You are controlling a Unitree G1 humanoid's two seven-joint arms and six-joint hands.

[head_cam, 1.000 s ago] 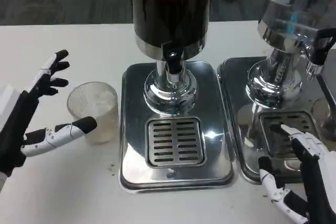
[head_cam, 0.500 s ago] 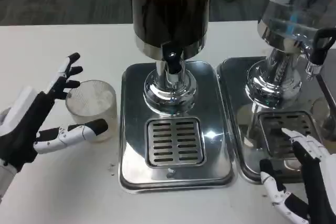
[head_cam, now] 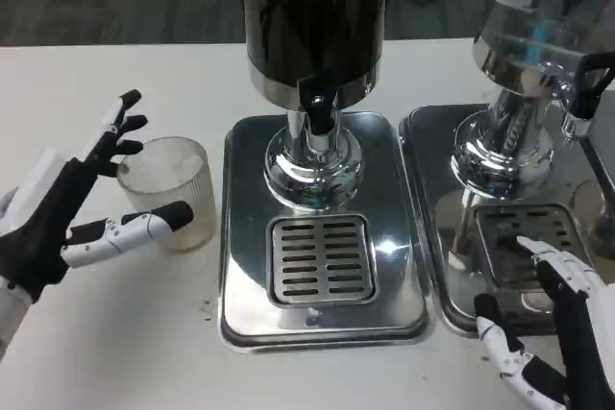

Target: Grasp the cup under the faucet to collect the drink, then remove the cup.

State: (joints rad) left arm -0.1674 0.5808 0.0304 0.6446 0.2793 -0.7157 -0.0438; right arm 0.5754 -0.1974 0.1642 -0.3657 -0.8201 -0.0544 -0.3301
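Note:
The clear ribbed cup (head_cam: 171, 187) stands on the white table, left of the steel drip tray (head_cam: 248, 237) and not under the black faucet (head_cam: 315, 108) of the dark drink dispenser (head_cam: 312, 16). My left hand (head_cam: 72, 208) brackets the cup from the left. Its thumb lies across the cup's near side and its other fingers are spread by the far left rim. I see no firm grip on the cup. My right hand (head_cam: 557, 333) is at the bottom right with its fingers apart, holding nothing, over the second tray.
A slotted grate (head_cam: 322, 258) sits in the tray below the faucet. A second, silver dispenser (head_cam: 533, 55) with its own tray (head_cam: 432, 199) stands at the right. The table's far edge runs behind the dispensers.
My left hand has moved right and closer to the cup, its thumb now against the near side. The cup has shifted slightly up and left. The right hand has barely moved.

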